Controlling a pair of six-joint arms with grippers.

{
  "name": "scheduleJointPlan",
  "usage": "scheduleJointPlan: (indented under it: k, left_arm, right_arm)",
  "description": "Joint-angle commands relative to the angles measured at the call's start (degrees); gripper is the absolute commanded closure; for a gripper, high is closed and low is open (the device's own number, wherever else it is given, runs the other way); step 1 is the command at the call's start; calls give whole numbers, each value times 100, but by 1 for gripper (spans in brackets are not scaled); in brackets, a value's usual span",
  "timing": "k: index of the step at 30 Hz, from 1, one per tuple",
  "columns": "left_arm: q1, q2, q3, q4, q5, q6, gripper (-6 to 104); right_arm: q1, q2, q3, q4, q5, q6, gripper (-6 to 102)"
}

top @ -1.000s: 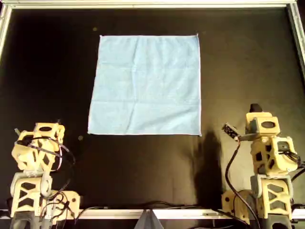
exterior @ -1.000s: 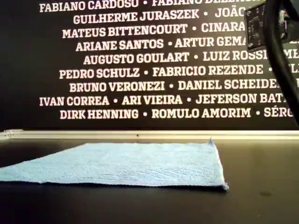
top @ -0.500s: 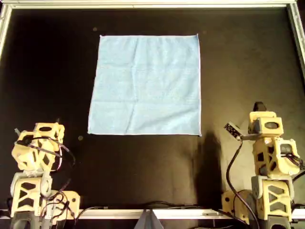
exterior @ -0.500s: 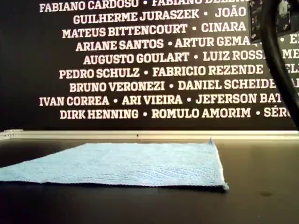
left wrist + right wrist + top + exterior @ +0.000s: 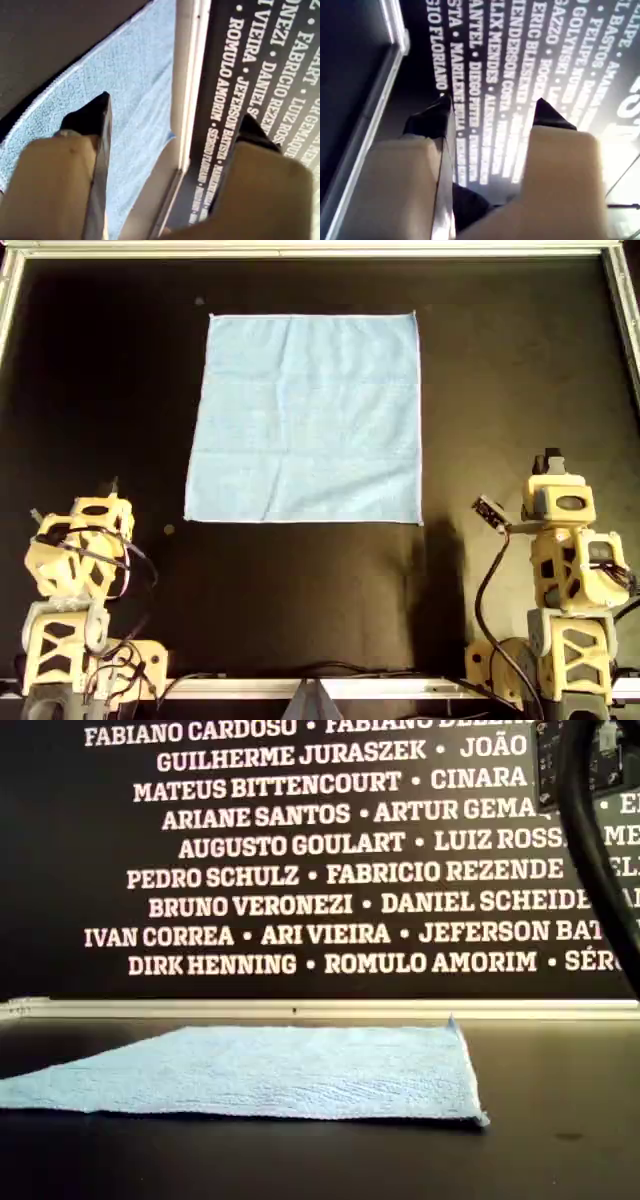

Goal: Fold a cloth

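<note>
**Cloth lies flat, both arms not yet on it**

The cloth (image 5: 305, 418) lies spread as one flat square in the upper middle of the overhead frame, on the black table (image 5: 100, 390), with no fold in it. Both arms sit low in that frame, well apart from the fabric: the left arm (image 5: 78, 580) in the lower left, the right arm (image 5: 565, 570) in the lower right.

The left gripper (image 5: 172, 127) has its jaws spread wide with nothing between them; past the gap I see the cloth's hem and the metal rail (image 5: 187, 75) at the table's far edge. The right gripper (image 5: 492, 112) is likewise parted and empty, aimed at the lettered wall (image 5: 520, 50) rather than at the fabric.

I judge this to be the very start: the reach has not yet been made. The next move calls for each gripper to come down on a near corner of the cloth, pinch only the thin edge, and carry it across evenly.

The exterior view shows how low and smooth the sheet lies, with its near right corner (image 5: 484, 1119) barely raised, which the overhead view cannot show. Only the overhead view shows both arms and the gap to the cloth
</note>
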Motion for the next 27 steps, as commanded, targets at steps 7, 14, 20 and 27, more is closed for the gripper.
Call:
scheduleJointPlan:
  k: [7,14,20,27]
  left_arm:
    - [-299,62,-149,-9,44,18,8]
    - [-905,-2092,-510,0,35,-70,8]
    - [-923,-4632,-1767,0,53,-70,8]
    - [-932,-5150,-2127,-9,44,18,8]
  right_arm:
    - [721,-554,-114,211,-422,-712,31]
    - [1090,-3270,-1107,413,-431,-703,31]
    - [1116,-4711,-1635,431,-448,-703,30]
    - [1107,-4860,-1670,1178,-1116,-703,31]
